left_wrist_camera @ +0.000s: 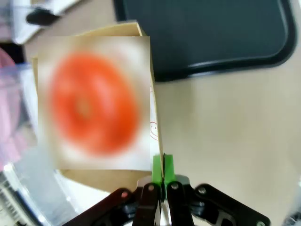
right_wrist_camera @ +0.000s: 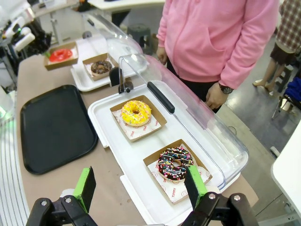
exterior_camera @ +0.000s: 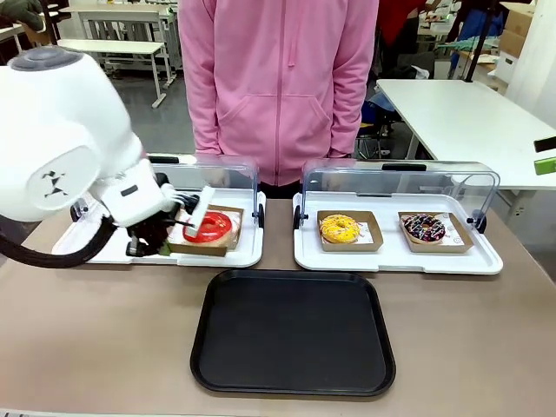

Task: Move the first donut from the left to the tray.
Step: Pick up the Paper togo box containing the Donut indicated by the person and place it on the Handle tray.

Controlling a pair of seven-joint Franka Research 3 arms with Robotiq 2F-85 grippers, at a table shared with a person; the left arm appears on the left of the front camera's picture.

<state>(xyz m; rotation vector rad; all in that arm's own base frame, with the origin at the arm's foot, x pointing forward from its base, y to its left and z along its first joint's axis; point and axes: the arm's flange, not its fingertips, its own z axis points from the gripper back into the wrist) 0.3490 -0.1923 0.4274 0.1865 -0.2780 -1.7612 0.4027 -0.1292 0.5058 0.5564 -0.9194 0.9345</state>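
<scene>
The first donut (exterior_camera: pixel 208 228), glazed glossy red, lies in a shallow brown cardboard holder (exterior_camera: pixel 198 247) over the left white tray (exterior_camera: pixel 248 254). My left gripper (exterior_camera: pixel 167 236) is shut on the holder's left edge. In the left wrist view the green pads (left_wrist_camera: pixel 157 169) pinch the cardboard rim, with the donut (left_wrist_camera: pixel 94 103) blurred just beyond them. The black tray (exterior_camera: pixel 293 334) lies at the table's near middle, to the right of the donut, with nothing on it. My right gripper (right_wrist_camera: pixel 140 188) hangs open above the right white tray (right_wrist_camera: pixel 106 129), holding nothing.
The right white tray (exterior_camera: pixel 395 259) holds a yellow donut (exterior_camera: pixel 339 228) and a sprinkled chocolate donut (exterior_camera: pixel 424 228). Another chocolate donut (right_wrist_camera: pixel 101 67) sits in the left white tray. Both clear lids (exterior_camera: pixel 400 181) stand open. A person in a pink hoodie (exterior_camera: pixel 278 87) stands at the far edge.
</scene>
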